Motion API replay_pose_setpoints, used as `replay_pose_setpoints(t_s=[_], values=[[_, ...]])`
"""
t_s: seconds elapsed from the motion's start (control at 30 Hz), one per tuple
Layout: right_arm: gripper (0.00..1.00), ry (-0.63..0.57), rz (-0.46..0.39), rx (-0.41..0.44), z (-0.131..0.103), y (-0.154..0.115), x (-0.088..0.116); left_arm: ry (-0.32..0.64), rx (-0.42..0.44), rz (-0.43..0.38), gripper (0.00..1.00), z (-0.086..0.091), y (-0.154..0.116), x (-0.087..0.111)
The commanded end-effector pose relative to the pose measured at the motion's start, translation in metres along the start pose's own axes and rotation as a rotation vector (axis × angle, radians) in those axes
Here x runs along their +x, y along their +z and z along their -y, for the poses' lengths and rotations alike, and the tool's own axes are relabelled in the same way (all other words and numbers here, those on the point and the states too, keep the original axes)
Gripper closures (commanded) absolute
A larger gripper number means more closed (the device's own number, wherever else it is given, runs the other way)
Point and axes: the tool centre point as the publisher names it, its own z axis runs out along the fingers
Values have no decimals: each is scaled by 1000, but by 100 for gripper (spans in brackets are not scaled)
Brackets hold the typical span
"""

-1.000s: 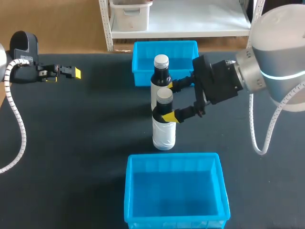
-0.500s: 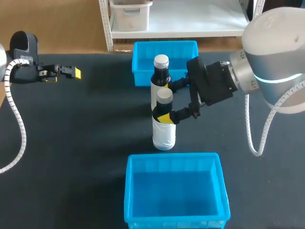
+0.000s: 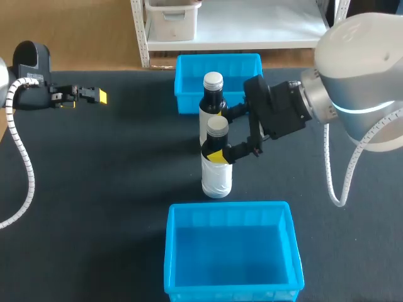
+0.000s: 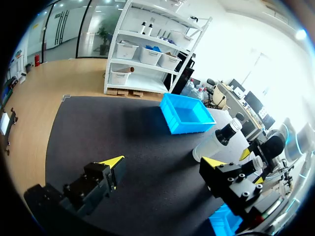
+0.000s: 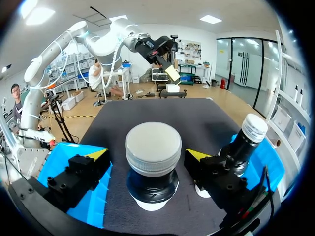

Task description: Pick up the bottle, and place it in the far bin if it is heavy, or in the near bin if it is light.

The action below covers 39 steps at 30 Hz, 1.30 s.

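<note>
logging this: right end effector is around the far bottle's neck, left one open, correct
No: the right end effector is around the neck of the near bottle, not the far bottle, per the right wrist view. The left end effector is open.

A black matte tabletop (image 3: 94,189) with a cloth-like surface fills the scene, its far edge running straight across. Light falls evenly on it from above. Shadows on the tabletop are soft.

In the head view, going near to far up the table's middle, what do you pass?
near bin → front bottle → rear bottle → far bin
</note>
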Motion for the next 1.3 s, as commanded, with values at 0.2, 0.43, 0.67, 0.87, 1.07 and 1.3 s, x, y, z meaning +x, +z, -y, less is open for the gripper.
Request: replay_pose_setpoints(t_s=[0.2, 0.43, 0.67, 0.87, 1.07, 1.3], values=[[0, 1, -4, -2, -1, 3, -2, 0, 0, 0, 0, 0, 0, 0], [0, 1, -1, -9, -1, 5, -2, 0, 0, 0, 0, 0, 0, 0], [0, 1, -1, -13, -1, 6, -1, 0, 0, 0, 0, 0, 0, 0], [0, 2, -2, -11, -1, 6, -1, 0, 0, 0, 0, 0, 0, 0], [0, 6, 0, -11, -2, 7, -1, 0, 0, 0, 0, 0, 0, 0], [4, 4, 1, -12, -2, 7, -1, 0, 0, 0, 0, 0, 0, 0]])
